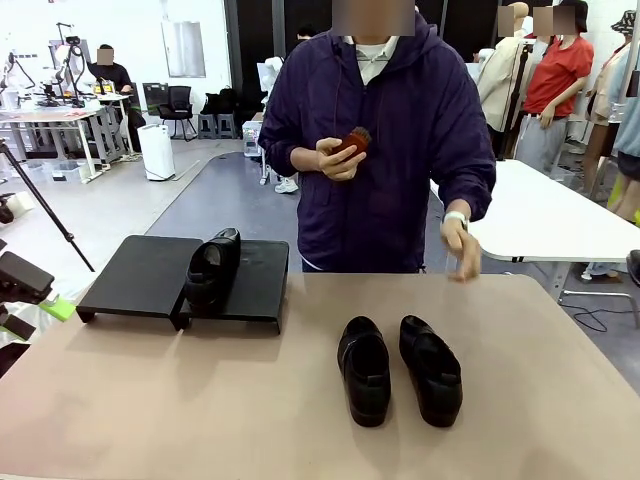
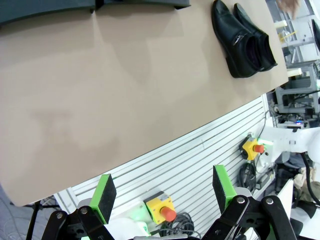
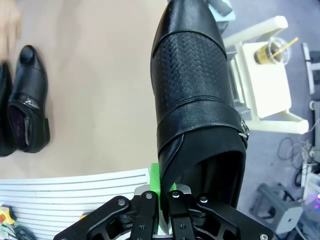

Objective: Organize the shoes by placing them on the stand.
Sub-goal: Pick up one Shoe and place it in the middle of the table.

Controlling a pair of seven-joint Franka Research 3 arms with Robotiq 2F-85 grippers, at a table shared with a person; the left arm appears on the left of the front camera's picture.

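Tan surface in a busy workroom: the held shoe is pinched at its heel collar by the right hand, jaws nearly together on the leather, near the surface's edge. A racked shoe sits where the two platforms of the stand join. The loose pair lies mid-surface, well apart from it. The left hand hangs wide and empty. This looks like the carrying step. Next, the held shoe needs setting on a free spot beside the racked one.

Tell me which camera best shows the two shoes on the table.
Front view: the two shoes lie side by side, whole. The left wrist view catches them in a corner, one overlapping the other; the right wrist view crops one at its edge.
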